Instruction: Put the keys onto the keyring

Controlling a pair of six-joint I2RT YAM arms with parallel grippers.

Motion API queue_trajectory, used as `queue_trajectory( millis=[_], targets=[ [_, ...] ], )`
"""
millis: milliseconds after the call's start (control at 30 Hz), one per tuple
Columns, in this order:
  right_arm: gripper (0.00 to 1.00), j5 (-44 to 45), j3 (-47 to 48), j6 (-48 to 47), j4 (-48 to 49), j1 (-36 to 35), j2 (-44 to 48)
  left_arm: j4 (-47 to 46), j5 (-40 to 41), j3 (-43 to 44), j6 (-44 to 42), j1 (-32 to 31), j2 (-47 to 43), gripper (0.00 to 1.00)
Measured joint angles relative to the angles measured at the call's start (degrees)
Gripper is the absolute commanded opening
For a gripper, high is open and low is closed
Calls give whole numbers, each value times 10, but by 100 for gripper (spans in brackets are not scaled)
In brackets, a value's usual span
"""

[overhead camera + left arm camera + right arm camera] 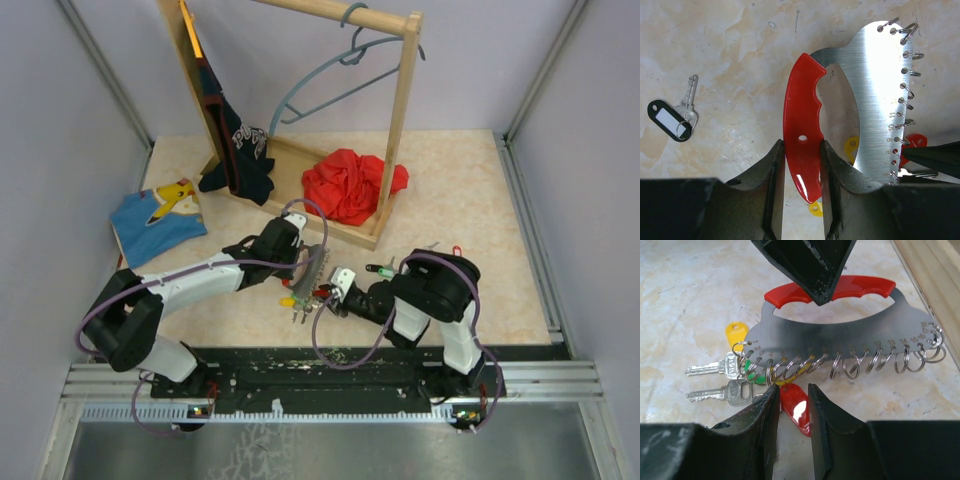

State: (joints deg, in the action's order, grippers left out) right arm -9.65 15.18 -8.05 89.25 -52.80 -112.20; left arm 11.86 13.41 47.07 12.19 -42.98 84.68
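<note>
The keyring is a silver metal plate [875, 100] with a red curved handle [802, 130] and a row of split rings along its edge. My left gripper [802, 150] is shut on the red handle and holds the plate on edge. In the right wrist view, two silver keys [710, 369] with yellow [736, 335] and green [757, 376] tabs hang at the plate's left end. My right gripper [794, 395] is part open at a red tab [796, 407] hanging from a ring. A loose key with a black tag [670, 120] lies on the table. A green-headed key [381, 269] lies beside the right arm.
A wooden clothes rack [395, 150] stands at the back with a grey hanger [330, 80] and a dark shirt [238, 150]. A red cloth [350, 183] lies on its base. A blue shirt [155, 215] lies at the left. The rack's base edge [935, 270] is close to the keyring.
</note>
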Motion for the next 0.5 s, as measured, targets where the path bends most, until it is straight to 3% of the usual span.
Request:
queue_trajectory(
  millis=[500],
  targets=[
    [33,12,11,-10,0,-12,-2,2,-4,0,7,0,0,15]
  ],
)
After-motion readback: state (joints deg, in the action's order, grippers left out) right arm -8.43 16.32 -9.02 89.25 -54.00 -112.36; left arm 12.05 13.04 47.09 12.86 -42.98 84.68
